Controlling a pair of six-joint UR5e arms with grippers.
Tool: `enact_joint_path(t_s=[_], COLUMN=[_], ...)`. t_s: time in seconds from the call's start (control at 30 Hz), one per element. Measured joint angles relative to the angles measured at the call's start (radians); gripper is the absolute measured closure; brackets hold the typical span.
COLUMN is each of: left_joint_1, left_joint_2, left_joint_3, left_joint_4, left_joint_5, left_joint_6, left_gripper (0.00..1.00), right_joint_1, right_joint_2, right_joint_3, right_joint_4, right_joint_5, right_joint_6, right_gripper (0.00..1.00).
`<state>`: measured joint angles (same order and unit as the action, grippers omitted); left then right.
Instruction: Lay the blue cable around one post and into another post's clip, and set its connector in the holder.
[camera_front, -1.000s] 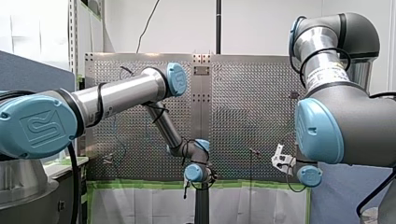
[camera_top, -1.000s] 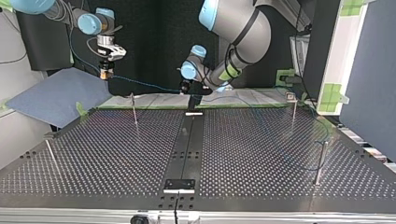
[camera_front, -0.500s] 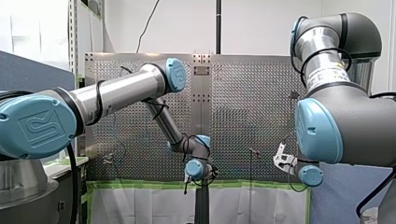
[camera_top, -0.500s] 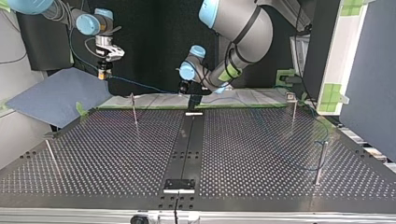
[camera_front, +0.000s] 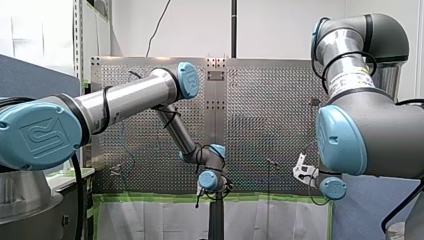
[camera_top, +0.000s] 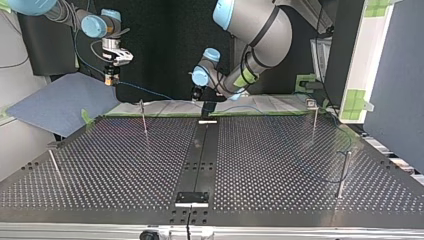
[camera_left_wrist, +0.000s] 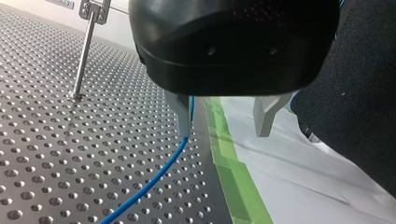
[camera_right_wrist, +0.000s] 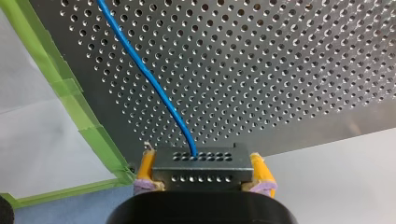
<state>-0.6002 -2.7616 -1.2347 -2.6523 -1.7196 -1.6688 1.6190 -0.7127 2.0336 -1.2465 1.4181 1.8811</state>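
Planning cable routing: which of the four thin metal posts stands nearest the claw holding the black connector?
The thin metal post by the far edge at the top view's left, close to my right claw; the other three stand farther.

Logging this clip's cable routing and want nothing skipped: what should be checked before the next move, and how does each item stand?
1. Right gripper holding the connector: ok; yellow pads shut on both its sides.
2. Left gripper clamping the cable: not ok; fingers apart, the cable only runs along one of them.
3. Cable span between the grippers free: ok; in the top view it hangs clear above the table edge.
4. Cable routed round the posts: cannot tell; too faint at the top view's right.
5. Connector placed: not ok; held in the air.
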Motion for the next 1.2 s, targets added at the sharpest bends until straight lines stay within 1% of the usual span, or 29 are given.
enact_joint_path(t_s=[0.27, 0.53, 0.6, 0.63, 0.7, 0.73, 0.77, 0.8, 0.83, 0.87, 0.9, 0.93, 1.0, 1.07, 1.1, 1.2], left_joint_1=[-0.003, -0.011, -0.012, -0.012, -0.012, -0.012, -0.012, -0.012, -0.013, -0.013, -0.013, -0.013, -0.014, -0.014, -0.014, -0.014], left_joint_2=[-0.001, -0.001, -0.001, -0.001, -0.001, -0.001, -0.001, -0.001, -0.001, -0.001, -0.001, -0.001, -0.001, -0.001, -0.001, -0.001], left_joint_3=[0.0, 0.0, 0.0, 0.0, 0.0, 0.0, 0.0, 0.0, 0.0, 0.0, 0.0, 0.0, 0.0, 0.0, 0.0, 0.0], left_joint_4=[0.028, 0.051, 0.052, 0.052, 0.053, 0.053, 0.053, 0.053, 0.053, 0.053, 0.053, 0.053, 0.053, 0.054, 0.053, 0.054], left_joint_5=[-0.005, -0.024, -0.03, -0.031, -0.034, -0.035, -0.035, -0.035, -0.036, -0.036, -0.036, -0.035, -0.035, -0.035, -0.035, -0.035], left_joint_6=[-0.001, -0.002, -0.002, -0.002, -0.003, -0.003, -0.003, -0.004, -0.003, -0.003, -0.003, -0.003, -0.003, -0.003, -0.004, -0.004], left_gripper=[0.33, 0.33, 0.4, 0.4, 0.51, 0.51, 0.59, 0.63, 0.63, 0.69, 0.72, 0.72, 0.77, 0.77, 0.81, 0.81], right_joint_1=[0.0, 0.004, 0.004, 0.004, 0.004, 0.004, 0.005, 0.005, 0.005, 0.004, 0.004, 0.004, 0.004, 0.004, 0.004, 0.004], right_joint_2=[0.0, 0.0, 0.0, 0.0, 0.0, 0.0, 0.0, 0.0, 0.0, 0.0, 0.0, 0.0, 0.0, 0.0, 0.0, 0.0], right_joint_3=[0.0, 0.0, 0.0, 0.0, 0.0, 0.0, 0.0, 0.0, 0.0, 0.0, 0.0, 0.0, 0.0, 0.0, 0.0, 0.0], right_joint_4=[0.006, 0.01, 0.011, 0.011, 0.011, 0.011, 0.011, 0.011, 0.012, 0.012, 0.012, 0.012, 0.013, 0.013, 0.013, 0.013], right_joint_5=[0.0, 0.0, 0.0, 0.0, 0.0, 0.0, -0.001, 0.0, 0.0, 0.0, 0.0, -0.001, -0.001, 0.0, 0.0, -0.001], right_joint_6=[-0.004, -0.006, -0.006, -0.006, -0.006, -0.006, -0.006, -0.006, -0.006, -0.006, -0.006, -0.006, -0.006, -0.006, -0.006, -0.006], right_gripper=[1.0, 1.0, 1.0, 1.0, 1.0, 1.0, 1.0, 1.0, 1.0, 1.0, 1.0, 1.0, 1.0, 1.0, 1.0, 1.0])
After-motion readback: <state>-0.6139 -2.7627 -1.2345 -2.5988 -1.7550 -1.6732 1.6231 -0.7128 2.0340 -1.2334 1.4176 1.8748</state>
